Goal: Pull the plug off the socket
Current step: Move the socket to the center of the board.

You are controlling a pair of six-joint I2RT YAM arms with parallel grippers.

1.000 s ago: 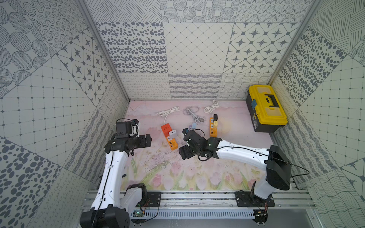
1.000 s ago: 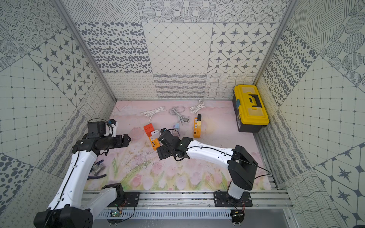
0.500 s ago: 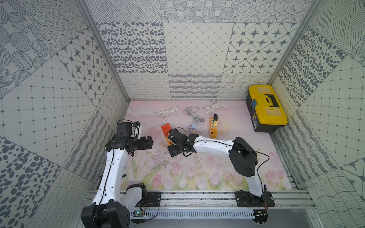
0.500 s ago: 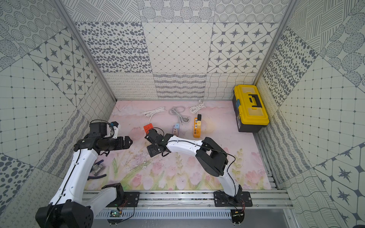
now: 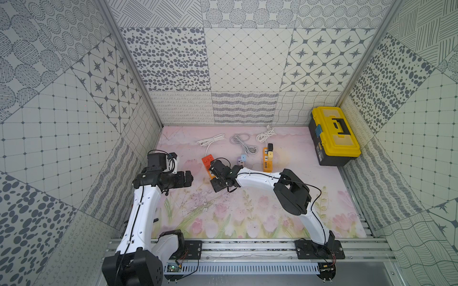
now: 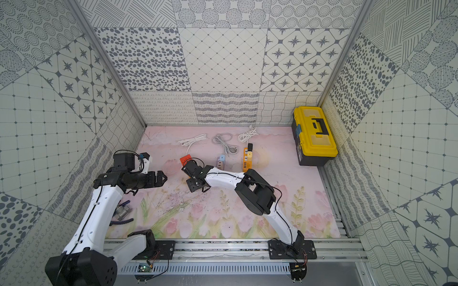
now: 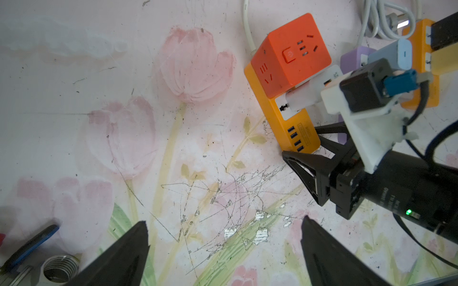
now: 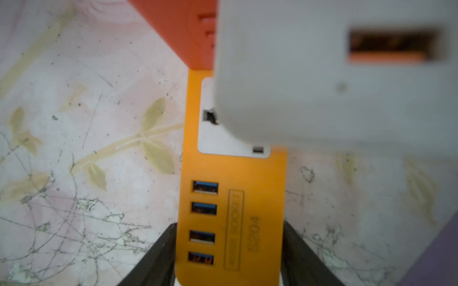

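Everything on the floral worktop [image 5: 247, 218] is happening at the yellow power strip [image 8: 260, 178]. The right jaws sit either side of its USB end, narrowed in and looking pressed against both edges, so I'd say the strip is pinned. Farthest from those jaws is the orange cube [image 7: 295, 54]. Between cube and jaws is the white plug [image 8: 309, 86], still seated in its socket. The left jaws are wide and empty, well short of the plug. So bracing looks done, and the grab and pull are left.
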